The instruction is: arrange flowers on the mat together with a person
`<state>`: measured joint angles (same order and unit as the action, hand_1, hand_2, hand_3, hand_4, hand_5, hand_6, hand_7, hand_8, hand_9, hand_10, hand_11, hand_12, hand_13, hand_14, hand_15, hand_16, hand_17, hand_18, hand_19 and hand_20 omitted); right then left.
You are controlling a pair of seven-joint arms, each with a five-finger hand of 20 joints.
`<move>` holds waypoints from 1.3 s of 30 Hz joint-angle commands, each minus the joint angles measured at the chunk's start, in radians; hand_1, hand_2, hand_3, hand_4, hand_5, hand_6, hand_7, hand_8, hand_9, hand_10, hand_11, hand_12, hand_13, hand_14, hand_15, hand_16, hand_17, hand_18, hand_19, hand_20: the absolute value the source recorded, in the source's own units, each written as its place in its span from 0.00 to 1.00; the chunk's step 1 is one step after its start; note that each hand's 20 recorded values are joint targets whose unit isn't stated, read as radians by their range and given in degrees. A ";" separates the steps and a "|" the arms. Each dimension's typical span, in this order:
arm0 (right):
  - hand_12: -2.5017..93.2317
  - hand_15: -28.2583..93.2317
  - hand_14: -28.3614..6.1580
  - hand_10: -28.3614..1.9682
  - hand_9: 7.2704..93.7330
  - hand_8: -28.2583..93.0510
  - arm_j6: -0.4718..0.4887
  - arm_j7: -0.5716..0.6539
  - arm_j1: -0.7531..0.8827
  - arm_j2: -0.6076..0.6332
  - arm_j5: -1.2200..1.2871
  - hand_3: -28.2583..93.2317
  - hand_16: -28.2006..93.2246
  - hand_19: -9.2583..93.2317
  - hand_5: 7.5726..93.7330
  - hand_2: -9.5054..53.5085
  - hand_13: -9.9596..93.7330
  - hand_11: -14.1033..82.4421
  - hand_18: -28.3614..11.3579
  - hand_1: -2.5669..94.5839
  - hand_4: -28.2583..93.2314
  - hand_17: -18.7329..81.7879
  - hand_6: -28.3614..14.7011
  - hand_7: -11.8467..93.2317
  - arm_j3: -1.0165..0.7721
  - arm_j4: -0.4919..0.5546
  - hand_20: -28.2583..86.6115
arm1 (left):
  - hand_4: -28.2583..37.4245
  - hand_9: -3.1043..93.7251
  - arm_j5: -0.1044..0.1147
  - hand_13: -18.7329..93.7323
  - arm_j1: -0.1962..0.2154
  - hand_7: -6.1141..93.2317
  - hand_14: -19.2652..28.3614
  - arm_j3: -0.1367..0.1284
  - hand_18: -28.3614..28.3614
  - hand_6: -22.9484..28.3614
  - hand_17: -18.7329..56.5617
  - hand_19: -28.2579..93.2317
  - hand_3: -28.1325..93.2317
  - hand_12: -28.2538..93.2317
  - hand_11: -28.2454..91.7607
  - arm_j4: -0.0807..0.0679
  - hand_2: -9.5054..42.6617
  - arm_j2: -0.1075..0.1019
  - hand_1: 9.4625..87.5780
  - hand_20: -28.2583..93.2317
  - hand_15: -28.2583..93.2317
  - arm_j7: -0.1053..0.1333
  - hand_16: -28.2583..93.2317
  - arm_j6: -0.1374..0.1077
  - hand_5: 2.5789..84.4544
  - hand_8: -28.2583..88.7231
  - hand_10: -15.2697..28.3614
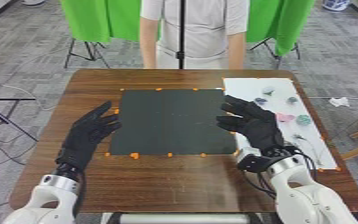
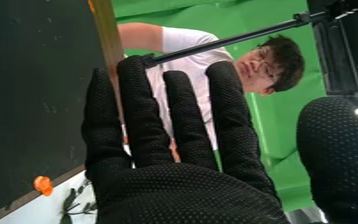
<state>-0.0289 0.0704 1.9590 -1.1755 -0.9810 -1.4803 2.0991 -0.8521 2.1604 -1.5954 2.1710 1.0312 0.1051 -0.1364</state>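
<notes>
Right hand: the right hand is spread, its fingers straight with slim gaps and the thumb well apart, pinching nothing; it is over the right border of the mat, beside the white sheet
Left hand: the left hand is relaxed and empty at the mat's left border
Leafy sprig: on the sheet, close to the right hand; probably thin and springy, so the robot would best take it low on the bare stem, where leaves cannot catch on the glove
Pink flower: the pink flower lies on the sheet just beside the pale green flower; both look light and soft-headed, and a squeeze on the petals would likely crush or bend them
Far flowers: the whitish flower and the purplish flower lie near each other towards the sheet's far end, the greyish flower nearer its outer edge; each seems small enough to roll away if nudged, so thumb and fingers should close from both sides at once
Grip: a stem may be slippery in dotted fabric and too light to feel, so a gentle pinch just under the head should hold it without twisting
Mat: no flower lies on it, so a first one is to be carried across and laid flat
</notes>
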 commanded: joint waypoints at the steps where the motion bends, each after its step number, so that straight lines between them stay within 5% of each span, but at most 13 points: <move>1: 0.16 0.46 0.25 0.46 0.42 0.13 0.002 0.006 0.004 -0.008 -0.005 0.94 0.35 0.62 0.45 0.42 0.47 0.22 0.06 0.11 0.01 0.31 0.65 0.27 0.006 0.002 0.38 | 0.02 0.40 0.001 0.39 0.021 0.16 0.96 -0.005 0.95 0.56 0.12 0.61 0.87 0.31 0.42 0.001 0.29 0.008 0.18 0.34 0.61 -0.011 0.18 -0.008 0.41 0.17 0.77; 39: 0.16 0.46 0.25 0.46 0.43 0.13 0.000 -0.006 0.008 -0.007 -0.002 0.93 0.35 0.62 0.45 0.43 0.47 0.22 0.06 0.11 0.01 0.31 0.65 0.27 0.002 0.001 0.38 | 0.02 0.40 0.004 0.40 0.007 0.17 0.96 -0.002 0.95 0.57 0.12 0.61 0.87 0.31 0.42 0.001 0.29 0.004 0.18 0.34 0.61 -0.006 0.18 -0.008 0.41 0.17 0.78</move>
<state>-0.0283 0.0740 1.9603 -1.1761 -0.9809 -1.4799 2.0979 -0.8504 2.1672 -1.5961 2.1736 1.0297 0.1058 -0.1388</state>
